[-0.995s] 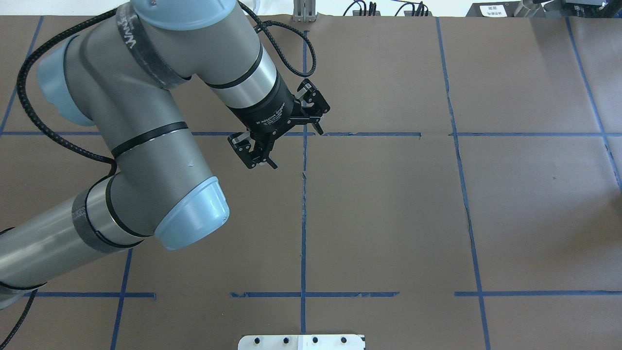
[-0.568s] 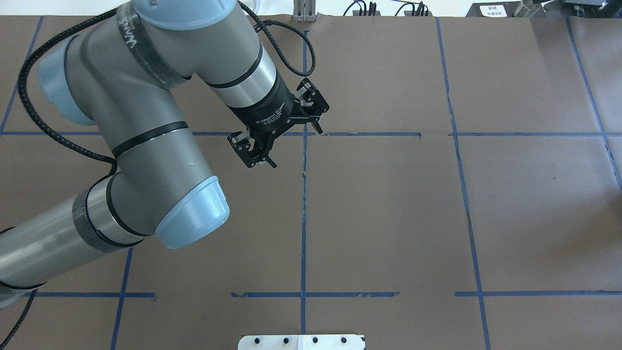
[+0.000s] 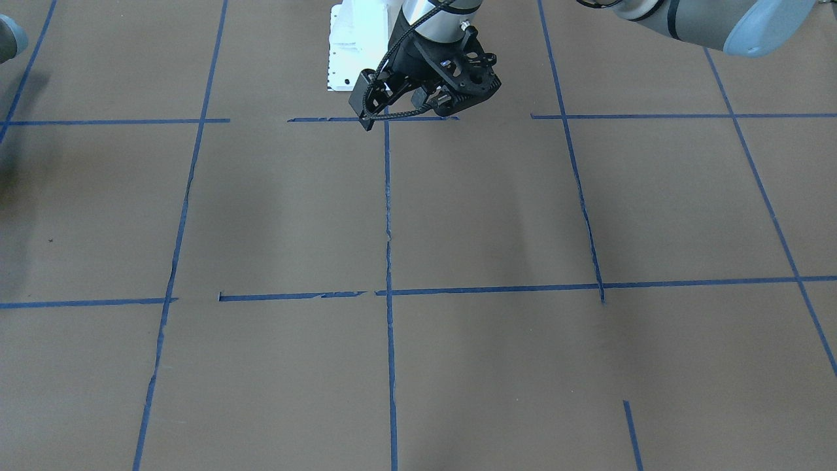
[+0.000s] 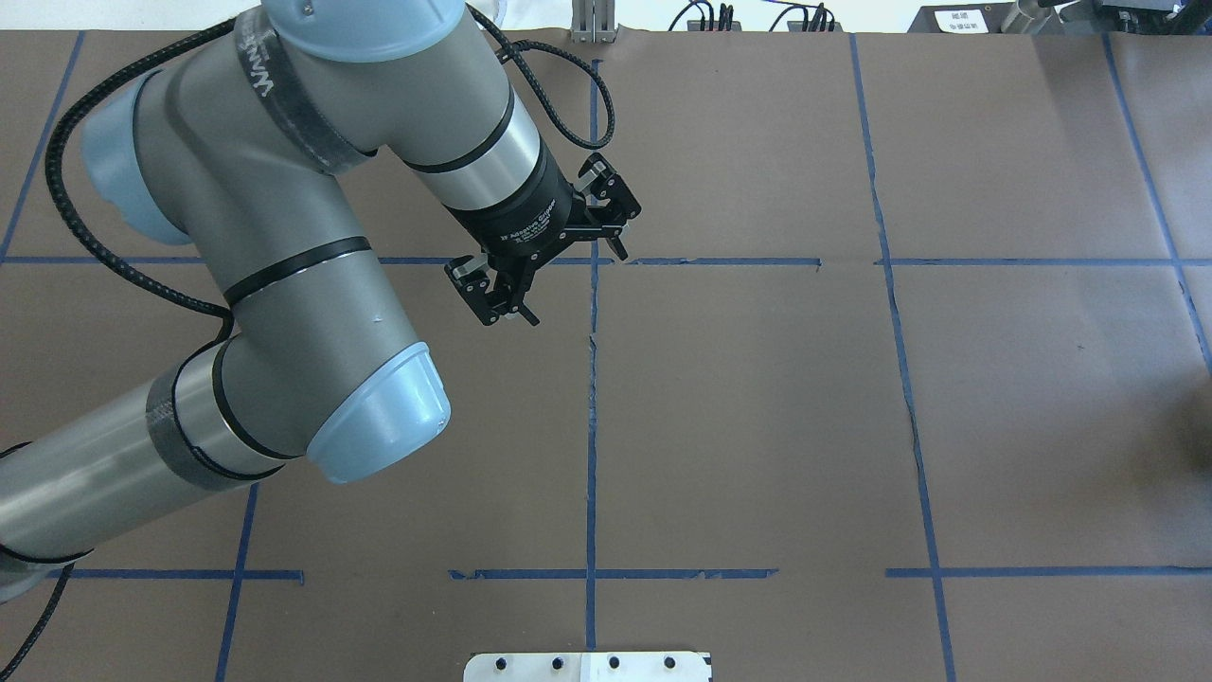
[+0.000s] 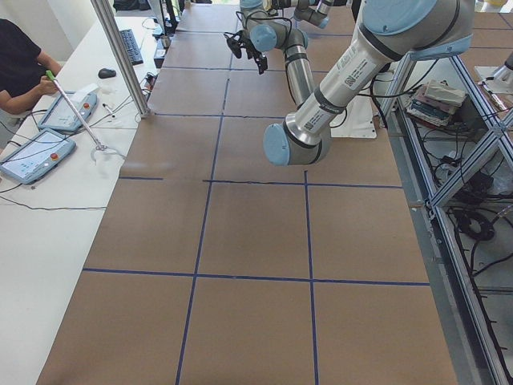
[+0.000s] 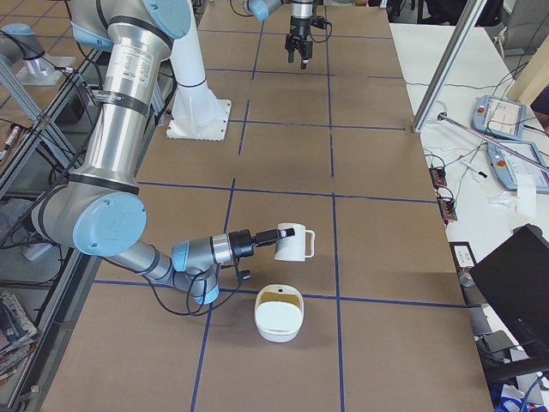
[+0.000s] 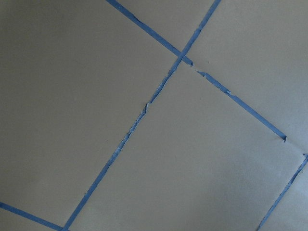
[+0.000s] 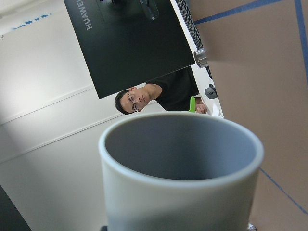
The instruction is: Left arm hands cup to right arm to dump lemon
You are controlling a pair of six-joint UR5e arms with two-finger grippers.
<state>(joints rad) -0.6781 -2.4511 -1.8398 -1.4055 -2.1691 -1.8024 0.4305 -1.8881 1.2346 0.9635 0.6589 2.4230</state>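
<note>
The white cup (image 6: 293, 245) lies tipped on its side in the air, mouth down over a white bowl (image 6: 279, 316). My right gripper (image 6: 273, 238) is shut on its base end. In the right wrist view the cup (image 8: 183, 192) fills the lower middle of the frame and its grey inside is bare. A yellowish patch that may be the lemon (image 6: 279, 298) lies inside the bowl, too small to tell its shape. My left gripper (image 4: 576, 287) is open and empty above the table's middle, far from the cup. It also shows in the front-facing view (image 3: 422, 98).
The table is brown paper with a blue tape grid (image 4: 592, 426). The left arm's elbow (image 4: 379, 436) hangs over the near left of the table. A white base plate (image 4: 587, 666) sits at the near edge. Operators, tablets and a monitor are on the side bench (image 5: 48, 120).
The left arm's elbow has crept slightly to the right. Its gripper stays open in almost the same spot.
</note>
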